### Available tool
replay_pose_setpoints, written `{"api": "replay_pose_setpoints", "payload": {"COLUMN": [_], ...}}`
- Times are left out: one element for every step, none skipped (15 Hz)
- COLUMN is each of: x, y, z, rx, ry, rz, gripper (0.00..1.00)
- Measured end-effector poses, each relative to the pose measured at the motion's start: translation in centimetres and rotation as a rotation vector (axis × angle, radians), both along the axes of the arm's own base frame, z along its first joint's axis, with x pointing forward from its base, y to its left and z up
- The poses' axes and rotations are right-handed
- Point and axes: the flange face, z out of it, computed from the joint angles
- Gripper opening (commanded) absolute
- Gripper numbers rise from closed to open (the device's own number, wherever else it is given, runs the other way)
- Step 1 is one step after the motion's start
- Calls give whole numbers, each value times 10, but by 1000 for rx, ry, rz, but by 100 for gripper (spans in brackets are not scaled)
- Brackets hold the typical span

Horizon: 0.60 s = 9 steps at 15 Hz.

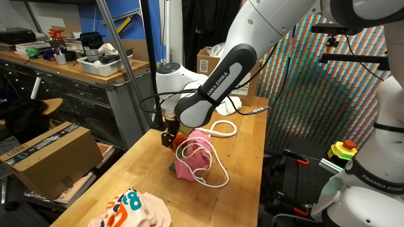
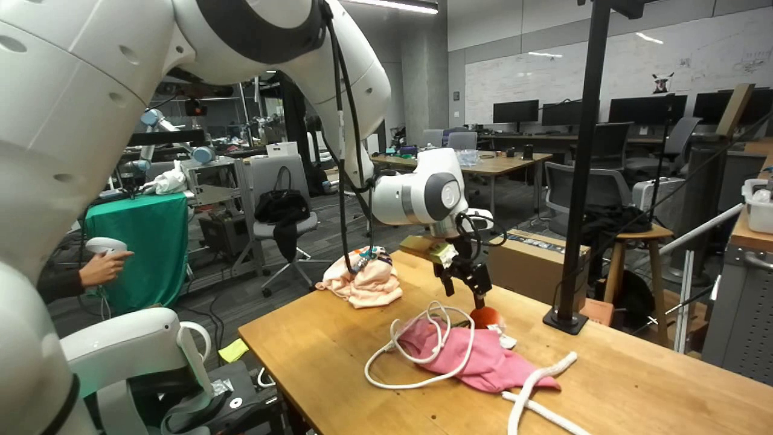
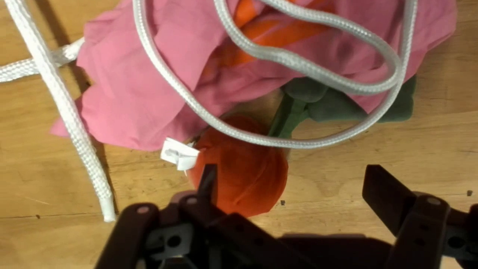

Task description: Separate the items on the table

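Observation:
A pink cloth (image 1: pixel 185 171) lies bunched on the table in both exterior views (image 2: pixel 483 357) and in the wrist view (image 3: pixel 186 41). A white rope (image 3: pixel 74 125) loops over it, with thicker rope (image 2: pixel 545 371) beside it. A round orange plush (image 3: pixel 242 175) with a white tag and green parts (image 3: pixel 332 104) lies partly under the cloth and rope. A peach printed cloth (image 1: pixel 151 208) lies apart, also in an exterior view (image 2: pixel 368 287). My gripper (image 3: pixel 291 172) is open and empty above the orange plush; one finger overlaps it, the other is over bare wood.
A black pole (image 2: pixel 578 193) rises from the table edge beside the arm. A cardboard box (image 1: pixel 205 64) and a white cloth (image 1: pixel 228 105) are at the table's far end. Another cardboard box (image 1: pixel 53 160) stands beside the table. The wooden tabletop (image 2: pixel 338 341) is narrow.

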Motion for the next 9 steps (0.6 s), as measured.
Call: {"api": "replay_pose_setpoints", "payload": {"x": [4,8,12,16,20,24,28,32,36], "y": [0,0,1,1,2,3,3,4,5], "z": [-2,-5,-7,-9,-10,-12,-13,-14,-16], "rx": [-17,-35,-51,-68,-82,-95,-105,-112,-120], "ry": [11,24,34,45,55,65,73,79,86], "rz": [6,11,17,23,26,27,26,24,21], "gripper": [100,100,100,100,100,100,100,100,100]}}
